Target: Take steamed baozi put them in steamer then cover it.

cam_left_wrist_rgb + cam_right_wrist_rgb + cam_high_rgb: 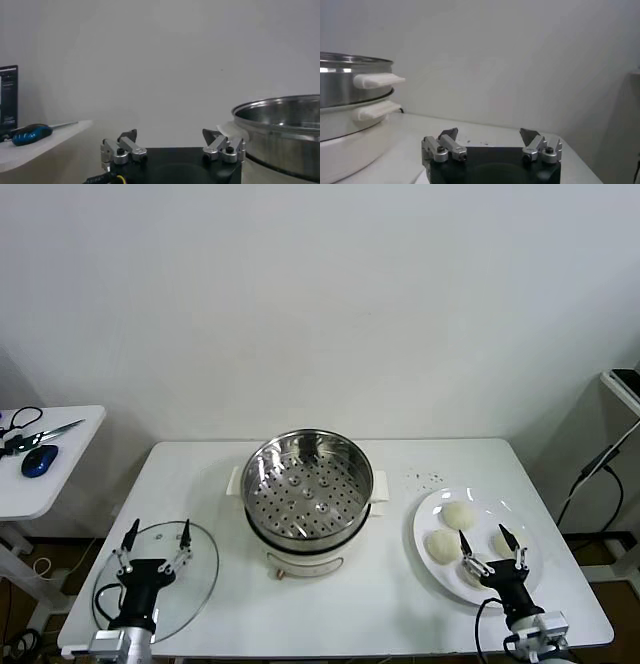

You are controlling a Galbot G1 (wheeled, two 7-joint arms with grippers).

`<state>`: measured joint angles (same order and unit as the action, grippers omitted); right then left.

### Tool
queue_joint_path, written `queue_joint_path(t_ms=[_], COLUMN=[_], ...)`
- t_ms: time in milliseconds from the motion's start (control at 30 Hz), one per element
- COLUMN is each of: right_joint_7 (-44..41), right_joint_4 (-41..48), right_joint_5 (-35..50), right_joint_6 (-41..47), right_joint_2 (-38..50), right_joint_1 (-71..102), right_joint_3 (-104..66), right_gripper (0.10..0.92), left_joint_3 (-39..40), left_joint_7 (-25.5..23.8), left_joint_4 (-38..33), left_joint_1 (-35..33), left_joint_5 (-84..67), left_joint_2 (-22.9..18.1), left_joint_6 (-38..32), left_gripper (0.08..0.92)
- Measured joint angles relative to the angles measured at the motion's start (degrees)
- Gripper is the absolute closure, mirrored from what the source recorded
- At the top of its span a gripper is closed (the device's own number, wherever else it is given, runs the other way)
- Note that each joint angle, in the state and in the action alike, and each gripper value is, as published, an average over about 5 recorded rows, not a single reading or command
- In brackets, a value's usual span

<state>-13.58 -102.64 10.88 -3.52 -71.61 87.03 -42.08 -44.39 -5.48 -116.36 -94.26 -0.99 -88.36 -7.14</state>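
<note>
The steamer (307,489) stands at the table's middle, its perforated tray bare; its steel wall (285,130) and white handles (377,80) show in the wrist views. Four steamed baozi lie on a white plate (432,519) at the right: one at the back (458,515), one at the left (441,545), one at the right (503,543) partly behind a finger, one at the front mostly hidden by the gripper. My right gripper (486,544) hovers open over the plate's front, nothing between its fingers. My left gripper (157,538) hangs open above the glass lid (195,579) at the front left.
A side table (60,474) at the far left holds a blue mouse (39,461) and scissors (45,432). Small dark specks (425,477) dot the table behind the plate. A shelf edge and cable (600,464) stand at the far right.
</note>
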Motion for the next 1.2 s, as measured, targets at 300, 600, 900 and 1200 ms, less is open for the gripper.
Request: queue_joint_path(t_ms=[300, 600, 900, 1200], right_joint_7=[-10.1, -25.2, -38.1, -44.8], right_joint_4=[4.6, 15.0, 25.1, 35.1], right_joint_5=[-2.9, -5.5, -8.3, -9.6], right_joint_6=[6.4, 10.7, 12.4, 12.8], right_joint_2=[14.4, 33.1, 40.3, 37.6], right_joint_1=[-7.7, -27.5, -53.4, -73.4], right_joint_3=[3.8, 21.8, 48.9, 71.0], right_gripper=[0.203, 0.203, 0.203, 0.203], left_joint_3=[0.5, 1.4, 1.1, 0.2], left_joint_7=[1.4, 2.8, 3.4, 3.6], left_joint_4=[-0.8, -0.8, 0.0, 0.9], left_joint_1=[-0.2, 0.0, 0.5, 0.7], left_joint_5=[0.0, 0.0, -0.1, -0.3], left_joint_2=[0.7, 0.7, 1.1, 1.5], left_joint_6=[0.9, 1.6, 2.2, 2.7], left_gripper=[0.177, 0.177, 0.177, 0.177])
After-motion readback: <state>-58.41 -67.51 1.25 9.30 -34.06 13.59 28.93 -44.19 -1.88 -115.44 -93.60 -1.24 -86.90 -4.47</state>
